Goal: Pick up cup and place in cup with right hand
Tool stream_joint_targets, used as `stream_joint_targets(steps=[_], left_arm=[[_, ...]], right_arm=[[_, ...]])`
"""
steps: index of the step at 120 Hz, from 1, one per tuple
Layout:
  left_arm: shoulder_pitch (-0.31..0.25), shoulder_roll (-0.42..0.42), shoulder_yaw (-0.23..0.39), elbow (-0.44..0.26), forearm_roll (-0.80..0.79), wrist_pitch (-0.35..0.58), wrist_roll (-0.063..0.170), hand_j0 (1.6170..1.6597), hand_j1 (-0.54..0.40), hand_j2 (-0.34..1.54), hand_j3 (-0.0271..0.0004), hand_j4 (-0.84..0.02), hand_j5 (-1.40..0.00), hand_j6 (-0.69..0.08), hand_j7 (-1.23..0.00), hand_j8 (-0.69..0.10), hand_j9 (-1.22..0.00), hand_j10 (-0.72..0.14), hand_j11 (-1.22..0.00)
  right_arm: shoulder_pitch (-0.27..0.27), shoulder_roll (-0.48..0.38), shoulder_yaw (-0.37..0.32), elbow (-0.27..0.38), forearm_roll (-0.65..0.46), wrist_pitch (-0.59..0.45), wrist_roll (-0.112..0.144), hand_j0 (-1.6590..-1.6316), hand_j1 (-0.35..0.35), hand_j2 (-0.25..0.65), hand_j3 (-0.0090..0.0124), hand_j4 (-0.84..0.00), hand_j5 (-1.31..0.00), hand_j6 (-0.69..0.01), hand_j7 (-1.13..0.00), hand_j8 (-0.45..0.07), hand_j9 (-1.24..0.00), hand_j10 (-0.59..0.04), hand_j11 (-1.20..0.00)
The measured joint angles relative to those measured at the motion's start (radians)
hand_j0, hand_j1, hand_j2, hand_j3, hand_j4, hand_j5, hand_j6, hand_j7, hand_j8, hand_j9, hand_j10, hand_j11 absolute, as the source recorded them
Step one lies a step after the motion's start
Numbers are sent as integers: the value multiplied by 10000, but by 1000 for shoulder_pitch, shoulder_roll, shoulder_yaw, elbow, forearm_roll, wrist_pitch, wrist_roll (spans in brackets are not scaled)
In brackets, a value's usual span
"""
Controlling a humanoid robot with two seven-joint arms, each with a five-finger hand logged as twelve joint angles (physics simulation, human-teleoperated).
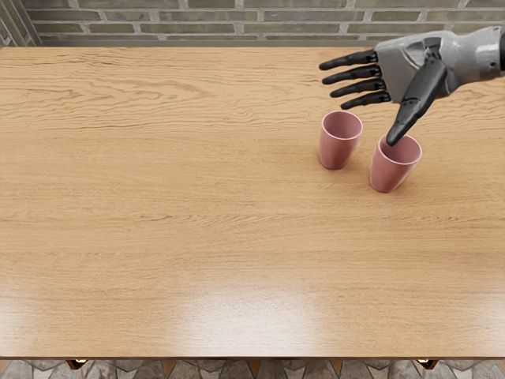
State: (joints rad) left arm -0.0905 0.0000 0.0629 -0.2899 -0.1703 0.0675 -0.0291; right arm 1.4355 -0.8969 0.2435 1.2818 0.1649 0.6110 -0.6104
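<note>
Wooden table (197,205), cups upright on it, near each other but apart: left pink cup (338,148), right pink cup (389,172). Neither nested; pickup and placing both left to do. Right hand (404,73) open, empty, fingers spread toward picture's left, thumb slanting down across right cup's rim, contact unclear. Brick wall (197,30) behind.

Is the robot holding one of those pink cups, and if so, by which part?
Nothing is held: the right hand has its fingers spread, and both cups stand on the table.
</note>
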Motion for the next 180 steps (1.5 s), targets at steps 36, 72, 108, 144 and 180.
stream_joint_targets(steps=[36,72,108,144,180], left_arm=[[0,0,0,0,0,0,0,16581,3444,7,-1,-39,-51,-39,-51,-39,-50,-38,-50],[0,0,0,0,0,0,0,16581,3444,6,0,-37,-50,-37,-50,-38,-50,-38,-50],[0,0,0,0,0,0,0,16581,3444,6,0,-37,-49,-37,-49,-37,-49,-38,-49],[0,0,0,0,0,0,0,16581,3444,6,0,-38,-50,-38,-50,-38,-50,-38,-50],[0,0,0,0,0,0,0,16581,3444,6,0,-38,-50,-38,-50,-38,-50,-38,-50]], right_arm=[[73,191,0,-156,-280,0,0,-16581,-3257,-41,0,-198,-255,-197,-255,-197,-255,-196,-255],[189,643,-394,-474,-630,-355,0,-16581,-3238,-43,0,-230,-278,-238,-276,-232,-277,-225,-277],[189,766,-578,-537,-647,-448,0,-16581,-3228,-39,0,-246,-293,-258,-290,-249,-292,-240,-291],[121,642,-559,-315,-657,-705,0,-16581,-3179,-45,0,-288,-348,-300,-345,-291,-347,-282,-346],[39,679,-550,-331,-711,-810,0,-16581,-3125,-52,0,-333,-408,-346,-405,-337,-407,-328,-406]])
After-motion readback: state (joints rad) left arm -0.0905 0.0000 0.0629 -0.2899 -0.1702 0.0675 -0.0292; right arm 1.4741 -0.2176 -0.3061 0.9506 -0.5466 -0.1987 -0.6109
